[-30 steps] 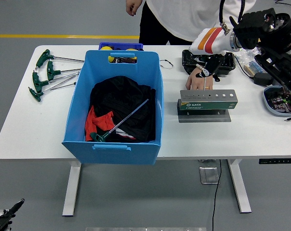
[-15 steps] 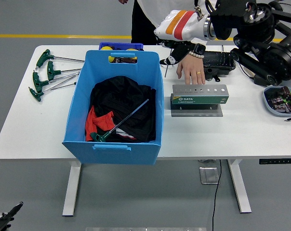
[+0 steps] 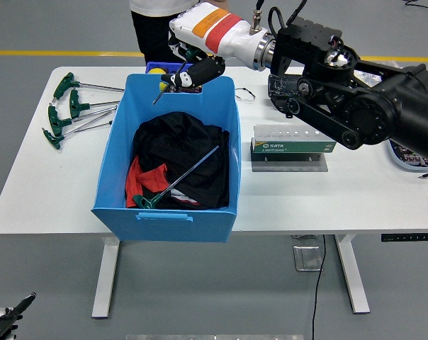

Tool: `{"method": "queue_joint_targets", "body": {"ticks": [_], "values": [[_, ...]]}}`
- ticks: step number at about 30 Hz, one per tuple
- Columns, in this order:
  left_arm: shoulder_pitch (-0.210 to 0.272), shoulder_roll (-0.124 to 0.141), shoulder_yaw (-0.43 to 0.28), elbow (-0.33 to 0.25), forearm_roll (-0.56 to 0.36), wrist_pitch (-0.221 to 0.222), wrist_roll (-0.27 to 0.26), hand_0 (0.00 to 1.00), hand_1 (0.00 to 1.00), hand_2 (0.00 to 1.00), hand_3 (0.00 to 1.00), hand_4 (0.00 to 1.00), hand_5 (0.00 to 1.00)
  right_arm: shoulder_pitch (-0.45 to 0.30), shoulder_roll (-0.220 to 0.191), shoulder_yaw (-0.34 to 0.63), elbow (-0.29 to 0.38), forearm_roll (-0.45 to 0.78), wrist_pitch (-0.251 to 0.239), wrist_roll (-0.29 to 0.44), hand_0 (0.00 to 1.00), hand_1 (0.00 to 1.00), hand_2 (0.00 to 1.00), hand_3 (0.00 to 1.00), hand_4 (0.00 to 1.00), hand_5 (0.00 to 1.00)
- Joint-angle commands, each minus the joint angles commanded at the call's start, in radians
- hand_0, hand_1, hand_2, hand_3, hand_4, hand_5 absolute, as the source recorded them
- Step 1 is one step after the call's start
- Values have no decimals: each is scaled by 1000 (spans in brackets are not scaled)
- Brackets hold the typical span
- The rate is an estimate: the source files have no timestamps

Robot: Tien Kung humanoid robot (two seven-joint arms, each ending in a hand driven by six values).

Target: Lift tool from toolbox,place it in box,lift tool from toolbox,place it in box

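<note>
Blue plastic box [image 3: 122, 152], already holding one green-handled tool [image 3: 173, 184] on dark cloth [image 3: 178, 152], is reached over by the right hand [image 3: 193, 71], whose fingers are closed around a second tool [image 3: 161, 94] above its far rim.

The surface [image 3: 51, 191] is white. The box [image 3: 168, 212] is bright blue, with black and red cloth [image 3: 175, 152] inside. The T-handle tools [image 3: 69, 110] at the left edge have green handles. The tool holder [image 3: 292, 142] is grey with a green stripe. The right arm [image 3: 356, 99] is black, with white, orange and red bands by the hand [image 3: 193, 71].
</note>
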Motion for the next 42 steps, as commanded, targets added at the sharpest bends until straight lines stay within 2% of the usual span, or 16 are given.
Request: {"method": "queue_joint_targets", "body": {"ticks": [1,6,7,12,13,18,19,24,25,29,31,36,40,42], "values": [[-1,0,1,0,1,0,1,775,858,843,772,756,695,-2,7,-9,-1,-1,2,-3,251,130,234,267,800,419],[-3,2,-2,0,13,-4,2,775,858,843,772,756,695,-11,25,-49,-7,-19,75,-18,251,130,234,267,800,419],[-2,3,-3,0,19,-6,3,774,857,843,771,757,698,-12,26,-55,-8,-21,90,-11,461,420,545,526,785,460],[-1,3,-7,-1,34,-11,9,774,857,843,771,757,698,-22,32,-75,1,-59,134,3,461,420,545,526,785,460],[-1,3,-8,-1,37,-12,10,774,857,843,772,756,698,-24,33,-78,2,-65,140,2,567,583,713,573,808,472],[1,2,-14,-2,48,-14,14,774,857,843,772,756,698,-29,34,-81,-5,-83,151,-5,567,583,713,573,808,472],[1,2,-14,-2,49,-14,15,773,857,843,772,756,700,-30,34,-80,-7,-83,148,-3,654,653,774,677,820,476],[1,3,-9,-3,44,-18,19,773,857,843,772,756,700,-37,26,-73,-18,-96,122,18,654,653,774,677,820,476],[1,2,-8,-3,43,-18,19,775,857,843,773,756,700,-39,23,-71,-19,-98,120,20,731,697,804,750,839,487],[1,1,-3,-2,32,-17,18,775,857,843,773,756,700,-58,-2,-45,-10,-102,113,18,731,697,804,750,839,487],[1,0,-1,-2,26,-17,18,775,857,842,772,755,700,-65,-24,-31,-3,-97,112,17,764,726,816,771,852,481],[3,1,4,-2,22,-20,22,775,857,842,772,755,700,-64,-67,3,-5,-104,118,16,764,726,816,771,852,481],[7,0,7,-2,24,-25,27,775,857,843,773,756,703,-80,-128,64,22,-83,118,14,775,736,817,773,860,476],[9,-1,9,-1,18,-24,26,775,857,843,773,756,703,-106,-175,108,44,-38,118,12,775,736,817,773,860,476]]}}
